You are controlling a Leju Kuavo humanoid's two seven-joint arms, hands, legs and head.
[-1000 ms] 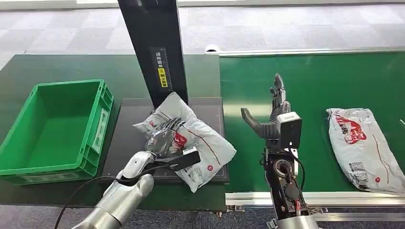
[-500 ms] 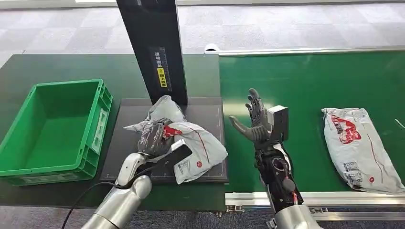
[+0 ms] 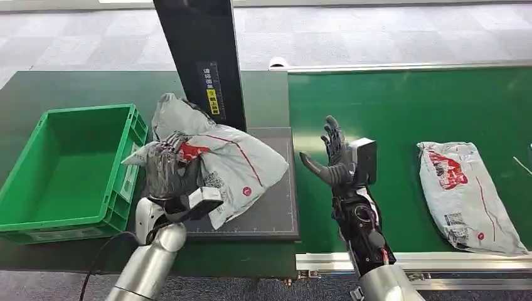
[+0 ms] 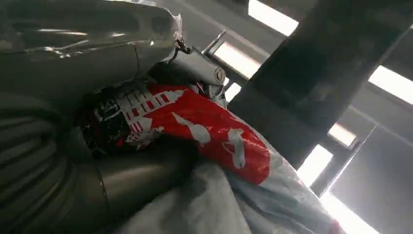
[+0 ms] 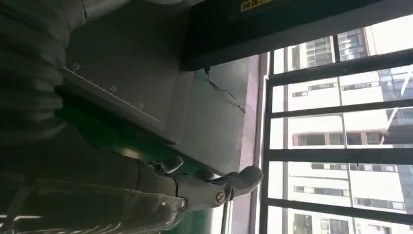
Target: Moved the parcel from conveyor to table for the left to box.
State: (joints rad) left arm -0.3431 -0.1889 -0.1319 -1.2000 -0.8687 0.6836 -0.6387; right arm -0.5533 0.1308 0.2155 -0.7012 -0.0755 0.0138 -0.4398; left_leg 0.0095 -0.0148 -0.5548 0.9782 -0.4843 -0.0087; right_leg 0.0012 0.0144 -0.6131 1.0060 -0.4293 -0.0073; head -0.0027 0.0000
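Observation:
A grey parcel (image 3: 216, 153) with red print is lifted off the dark scale plate (image 3: 270, 213), tilted toward the green box (image 3: 69, 164). My left hand (image 3: 168, 169) grips its left end; in the left wrist view the fingers (image 4: 122, 48) wrap the parcel's red print (image 4: 204, 136). My right hand (image 3: 335, 157) stands open and upright over the green conveyor (image 3: 401, 106), empty, beside the plate's right edge. In the right wrist view its fingers (image 5: 204, 190) are spread. A second grey parcel (image 3: 467, 194) lies on the conveyor at the right.
A black post (image 3: 201, 56) rises behind the scale plate, close to the lifted parcel. The green box is empty and sits on the dark green table (image 3: 69, 91) at the left. A metal rail (image 3: 439, 258) borders the conveyor's near edge.
My left hand has lifted the parcel off the scale plate and swung it left toward the green box. My right hand drew back slightly leftward. The second parcel drifted left on the conveyor.

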